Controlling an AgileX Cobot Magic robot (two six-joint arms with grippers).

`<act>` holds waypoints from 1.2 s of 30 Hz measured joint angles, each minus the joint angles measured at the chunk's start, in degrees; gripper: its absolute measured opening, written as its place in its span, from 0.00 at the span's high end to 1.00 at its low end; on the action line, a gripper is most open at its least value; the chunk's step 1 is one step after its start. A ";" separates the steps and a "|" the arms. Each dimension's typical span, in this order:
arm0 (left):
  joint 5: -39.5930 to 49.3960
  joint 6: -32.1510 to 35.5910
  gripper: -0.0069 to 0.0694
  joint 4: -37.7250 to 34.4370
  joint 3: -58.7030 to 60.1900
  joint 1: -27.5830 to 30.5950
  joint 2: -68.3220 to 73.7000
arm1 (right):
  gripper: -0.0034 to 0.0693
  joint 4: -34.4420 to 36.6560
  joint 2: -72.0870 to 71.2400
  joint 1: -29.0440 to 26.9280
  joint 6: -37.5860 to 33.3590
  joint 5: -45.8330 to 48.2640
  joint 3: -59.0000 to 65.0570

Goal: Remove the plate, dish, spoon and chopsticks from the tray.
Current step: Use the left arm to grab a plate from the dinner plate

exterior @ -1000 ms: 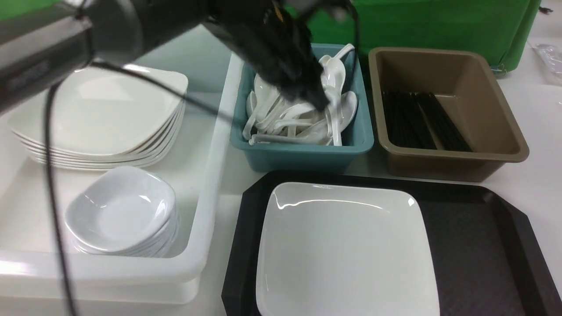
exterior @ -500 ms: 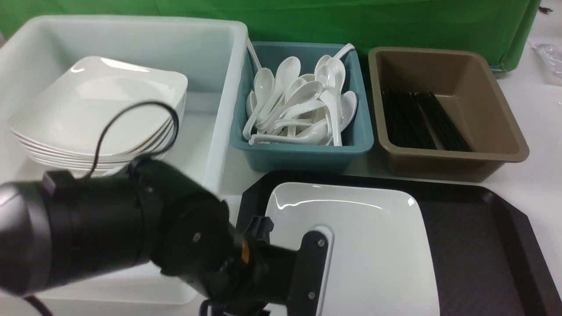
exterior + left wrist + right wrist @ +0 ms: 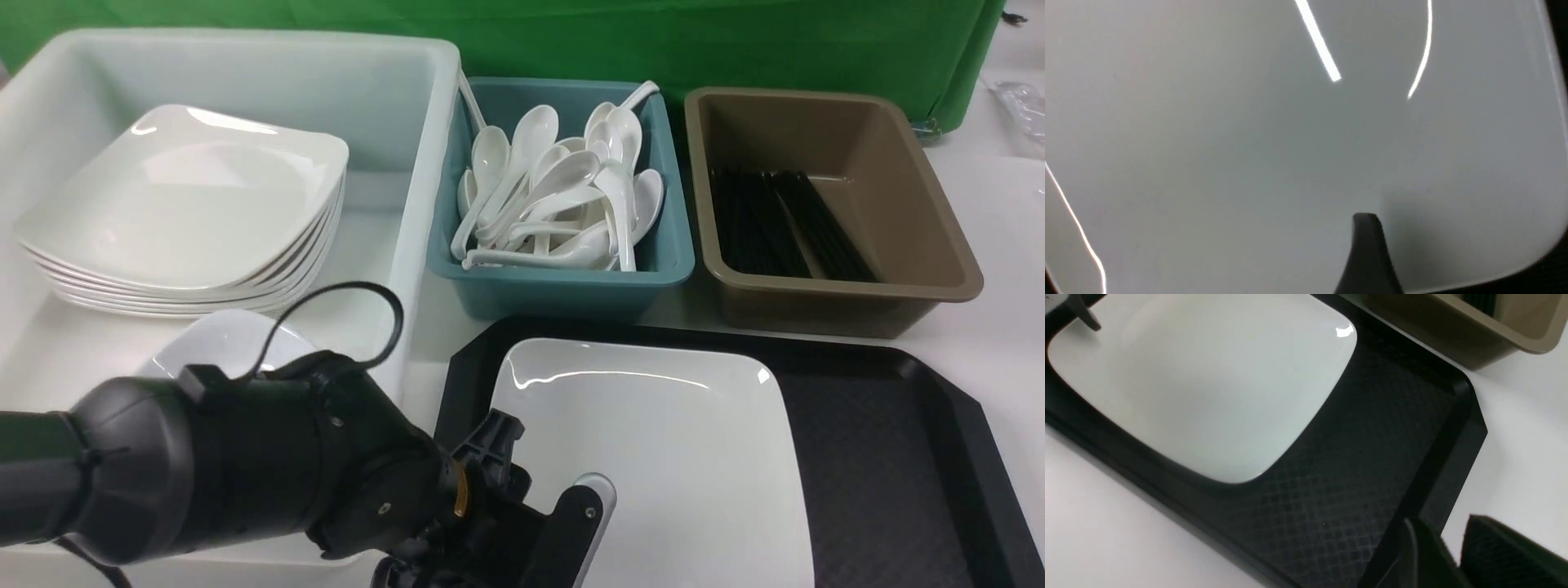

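The large white plate (image 3: pixel 669 457) lies on the left half of the black tray (image 3: pixel 882 457), and nothing else rests on the tray. My left gripper (image 3: pixel 547 531) hangs low over the plate's near left part. It is open, with one finger (image 3: pixel 1367 249) showing just above the glossy plate (image 3: pixel 1249 143) and nothing between the jaws. My right gripper (image 3: pixel 1439 522) sits at the tray's (image 3: pixel 1351 477) right rim, its fingers a little apart and empty, with the plate (image 3: pixel 1208 384) further off. White spoons (image 3: pixel 563 204) fill a teal bin. Black chopsticks (image 3: pixel 784 224) lie in the brown bin.
A white tub (image 3: pixel 408 237) on the left holds a stack of plates (image 3: pixel 188 212) and small dishes (image 3: pixel 220 343) partly hidden by my left arm. The teal bin (image 3: pixel 563 290) and brown bin (image 3: pixel 931 245) stand just behind the tray. A green cloth hangs at the back.
My left arm has swung back from the teal spoon bin to the plate's near left part, then sunk lower. Its jaws have opened.
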 joint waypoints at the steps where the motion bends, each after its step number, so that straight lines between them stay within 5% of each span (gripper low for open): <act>1: -0.54 0.00 0.32 0.40 0.00 0.00 0.28 | 0.69 0.00 0.00 0.00 0.00 0.00 0.00; 14: -3.09 -0.14 0.39 2.06 0.00 0.00 1.56 | 0.68 0.38 0.00 0.00 -0.06 0.00 0.00; 22: -5.70 -3.48 0.67 3.75 -0.07 -0.28 2.73 | 0.68 0.43 0.00 0.00 -0.11 0.00 0.00; 32: -5.29 -5.13 0.68 2.74 -0.07 -1.19 1.71 | 0.68 1.70 0.00 0.00 -0.44 0.20 0.00; 36: -3.10 -6.17 0.77 1.83 -0.07 -4.63 -2.14 | 0.68 1.96 0.00 0.00 -0.44 0.20 0.00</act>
